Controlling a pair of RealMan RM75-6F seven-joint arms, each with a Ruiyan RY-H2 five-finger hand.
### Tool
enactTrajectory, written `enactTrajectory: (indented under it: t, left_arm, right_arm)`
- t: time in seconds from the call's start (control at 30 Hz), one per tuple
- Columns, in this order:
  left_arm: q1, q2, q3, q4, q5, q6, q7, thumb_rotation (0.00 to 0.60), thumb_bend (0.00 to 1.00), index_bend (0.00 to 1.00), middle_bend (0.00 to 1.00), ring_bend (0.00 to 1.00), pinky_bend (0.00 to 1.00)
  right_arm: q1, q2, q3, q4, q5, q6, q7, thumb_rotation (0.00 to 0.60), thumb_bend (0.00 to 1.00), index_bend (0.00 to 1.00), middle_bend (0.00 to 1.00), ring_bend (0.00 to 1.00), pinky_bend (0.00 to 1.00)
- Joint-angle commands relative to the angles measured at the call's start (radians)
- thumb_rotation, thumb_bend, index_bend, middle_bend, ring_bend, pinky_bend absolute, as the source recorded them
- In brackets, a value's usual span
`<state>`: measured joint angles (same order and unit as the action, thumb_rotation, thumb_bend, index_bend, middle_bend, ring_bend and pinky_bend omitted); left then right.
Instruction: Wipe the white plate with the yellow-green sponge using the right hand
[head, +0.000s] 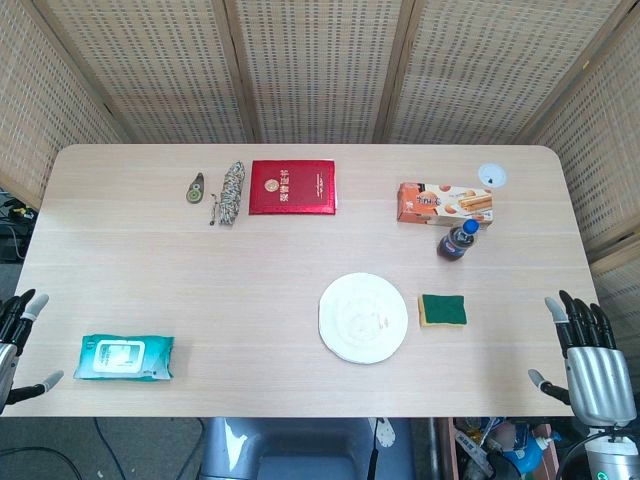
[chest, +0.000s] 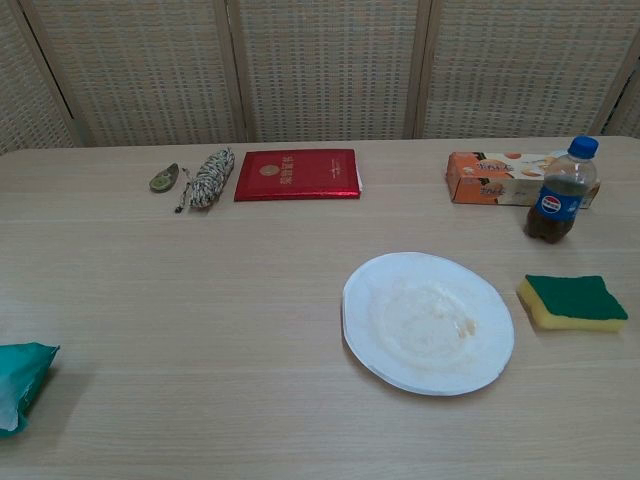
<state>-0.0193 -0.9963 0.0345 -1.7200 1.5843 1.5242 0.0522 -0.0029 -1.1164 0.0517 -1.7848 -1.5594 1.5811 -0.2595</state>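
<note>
Nothing has been picked up yet, so the step in hand is judged to be the reach for the sponge (head: 442, 310). The right hand (head: 588, 360) is seen at the table's (head: 150, 270) near right edge, fingers spread and empty; the left hand (head: 14, 335) is likewise spread and empty at the near left edge. The sponge would best be approached from above and gripped across its short sides, with the bottle (head: 456, 240) beyond it kept clear of.

The table is a broad, pale wood-grain slab with rounded corners. The plate (head: 362, 317) lies near its middle right: round, white, shallow, its centre faintly smeared. The sponge lies just beside the plate's right rim, apart from it: a soft rectangular block, yellow body under a green scouring face turned up. That face would need turning down, or the yellow side used, and the light plate may slide under pressure.
</note>
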Motion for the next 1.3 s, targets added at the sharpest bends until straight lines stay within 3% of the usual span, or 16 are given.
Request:
enactTrajectory:
  t: [0.03, 0.33, 0.57, 0.73, 0.9, 1.3]
  left_arm:
    - [-0.001, 0.000, 0.000, -0.001, -0.001, -0.003, 0.002, 0.600, 0.00, 0.00, 0.00, 0.00, 0.00]
    - [-0.006, -0.002, -0.004, -0.004, -0.010, -0.013, 0.009, 0.600, 0.00, 0.00, 0.00, 0.00, 0.00]
    - [-0.018, -0.007, -0.018, -0.009, -0.043, -0.037, 0.022, 0.600, 0.00, 0.00, 0.00, 0.00, 0.00]
    - [-0.030, -0.012, -0.028, -0.008, -0.056, -0.052, 0.024, 0.600, 0.00, 0.00, 0.00, 0.00, 0.00]
    - [-0.049, -0.018, -0.029, -0.008, -0.085, -0.101, 0.036, 0.600, 0.00, 0.00, 0.00, 0.00, 0.00]
    - [-0.072, -0.029, -0.042, -0.017, -0.138, -0.148, 0.073, 0.600, 0.00, 0.00, 0.00, 0.00, 0.00]
  right_arm:
    - [0.002, 0.000, 0.001, 0.000, 0.004, -0.004, 0.000, 0.600, 0.00, 0.00, 0.00, 0.00, 0.00]
    - [0.026, -0.002, 0.003, 0.001, 0.027, -0.057, -0.009, 0.600, 0.00, 0.00, 0.00, 0.00, 0.00]
    - [0.164, -0.046, 0.040, 0.078, 0.025, -0.240, 0.008, 0.600, 0.00, 0.00, 0.00, 0.00, 0.00]
    - [0.249, -0.134, 0.073, 0.176, 0.032, -0.318, -0.040, 0.600, 0.00, 0.04, 0.03, 0.00, 0.00]
    - [0.325, -0.224, 0.084, 0.257, 0.104, -0.447, -0.054, 0.600, 0.02, 0.11, 0.17, 0.00, 0.06]
    - [0.417, -0.413, 0.080, 0.522, 0.157, -0.548, -0.029, 0.600, 0.06, 0.16, 0.21, 0.04, 0.16]
